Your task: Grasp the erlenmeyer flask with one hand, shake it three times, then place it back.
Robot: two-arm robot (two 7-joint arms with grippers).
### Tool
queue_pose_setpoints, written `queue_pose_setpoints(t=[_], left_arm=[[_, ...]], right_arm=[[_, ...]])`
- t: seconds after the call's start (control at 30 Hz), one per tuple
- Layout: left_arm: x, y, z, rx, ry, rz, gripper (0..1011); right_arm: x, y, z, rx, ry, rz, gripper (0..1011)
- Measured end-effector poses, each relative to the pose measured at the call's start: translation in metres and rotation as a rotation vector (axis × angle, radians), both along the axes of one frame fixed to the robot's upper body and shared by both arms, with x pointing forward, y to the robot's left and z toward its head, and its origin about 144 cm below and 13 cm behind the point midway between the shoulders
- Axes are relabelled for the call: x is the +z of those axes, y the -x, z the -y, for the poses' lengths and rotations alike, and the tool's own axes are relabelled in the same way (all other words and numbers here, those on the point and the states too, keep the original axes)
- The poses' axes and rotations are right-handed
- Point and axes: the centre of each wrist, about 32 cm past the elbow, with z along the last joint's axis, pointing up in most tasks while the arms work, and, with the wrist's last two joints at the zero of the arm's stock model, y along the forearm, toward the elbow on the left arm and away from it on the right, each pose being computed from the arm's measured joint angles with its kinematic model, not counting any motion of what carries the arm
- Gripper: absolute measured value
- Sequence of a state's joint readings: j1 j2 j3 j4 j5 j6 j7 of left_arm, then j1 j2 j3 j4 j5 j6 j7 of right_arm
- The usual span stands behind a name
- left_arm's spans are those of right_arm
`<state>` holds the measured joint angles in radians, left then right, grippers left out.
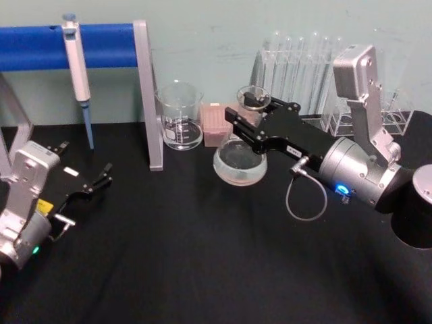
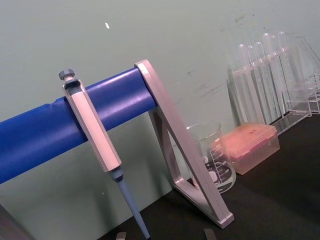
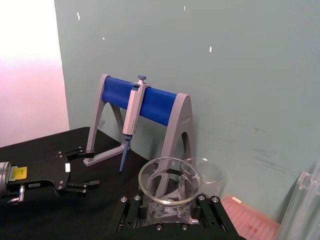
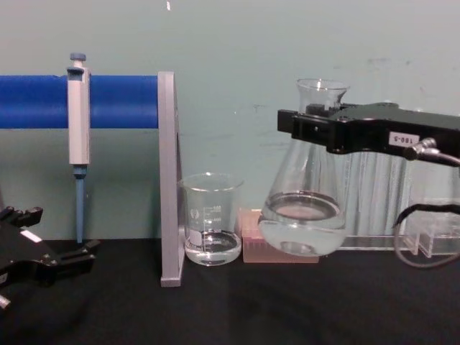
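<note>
– Pincer check: what has the right pincer (image 1: pixel 251 113) got?
– I read its two black fingers as closed tight around the neck of the erlenmeyer flask (image 1: pixel 239 162), just under the flared rim. In my chest view the right pincer (image 4: pixel 316 118) reaches in from the right edge. The erlenmeyer flask (image 4: pixel 302 208) hangs from it right of centre, tilted a little, with its base clear of the table (image 4: pixel 230 309).
– Any liquid?
– Clear liquid, pooled in the wide bottom. My right wrist view looks down into the open mouth (image 3: pixel 169 182).
– What is near it?
– In the head view, a glass beaker (image 1: pixel 180 118) stands just left of the flask, near the top centre. A pink box (image 1: pixel 214 125) sits between the two, farther back. The test tube rack (image 1: pixel 297 67) is behind the pincer at the upper right.
– And the other arm?
– I see the left pincer (image 1: pixel 84 162) low at the lower left, fingers spread wide and holding nothing, well apart from the flask. Above it, at the upper left, a pipette (image 1: pixel 77 74) hangs on the blue bar of a stand (image 1: pixel 108 44).
</note>
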<state>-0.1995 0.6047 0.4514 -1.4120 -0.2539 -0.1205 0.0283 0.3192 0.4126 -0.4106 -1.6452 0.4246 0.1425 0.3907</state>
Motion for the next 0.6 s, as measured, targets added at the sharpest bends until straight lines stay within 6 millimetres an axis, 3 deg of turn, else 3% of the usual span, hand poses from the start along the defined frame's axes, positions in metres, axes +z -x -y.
queue_pose_setpoints(t=[0.6], left_arm=[[0.0, 0.0, 0.0, 0.0, 0.0, 0.0, 1001]], right_arm=[[-0.0018, -0.0023, -0.0039, 0.035, 0.007, 0.002, 449]])
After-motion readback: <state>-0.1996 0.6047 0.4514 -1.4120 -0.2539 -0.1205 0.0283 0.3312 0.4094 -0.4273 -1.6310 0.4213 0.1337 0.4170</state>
